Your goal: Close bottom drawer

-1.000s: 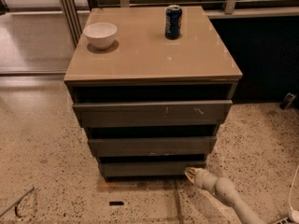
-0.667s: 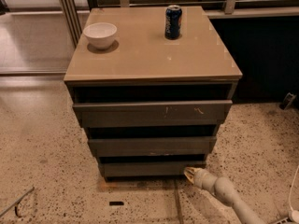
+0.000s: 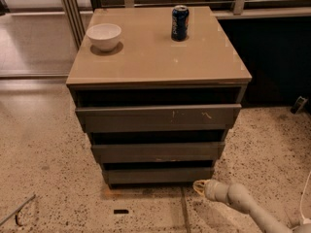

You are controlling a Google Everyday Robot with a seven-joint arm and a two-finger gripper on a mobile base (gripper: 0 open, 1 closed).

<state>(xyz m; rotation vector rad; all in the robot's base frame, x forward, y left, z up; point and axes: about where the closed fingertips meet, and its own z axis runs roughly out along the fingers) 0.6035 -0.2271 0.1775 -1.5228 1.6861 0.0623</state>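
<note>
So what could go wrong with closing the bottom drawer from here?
The gripper sits low by the floor, off the right corner of the bottom drawer, so a push may land off-centre and skew it, or miss. The middle drawer front lies just above; contact too high could push that instead.

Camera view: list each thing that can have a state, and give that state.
bottom drawer: dark gap above its front; looks slightly out, not certain.
middle drawer: dark gap above its front too.
top drawer: dark gap above its front; white scratches.
can: upright on the cabinet top.
bowl: upright, looks empty.
gripper: low by the floor, off the bottom drawer's right corner; contact unclear.
</note>
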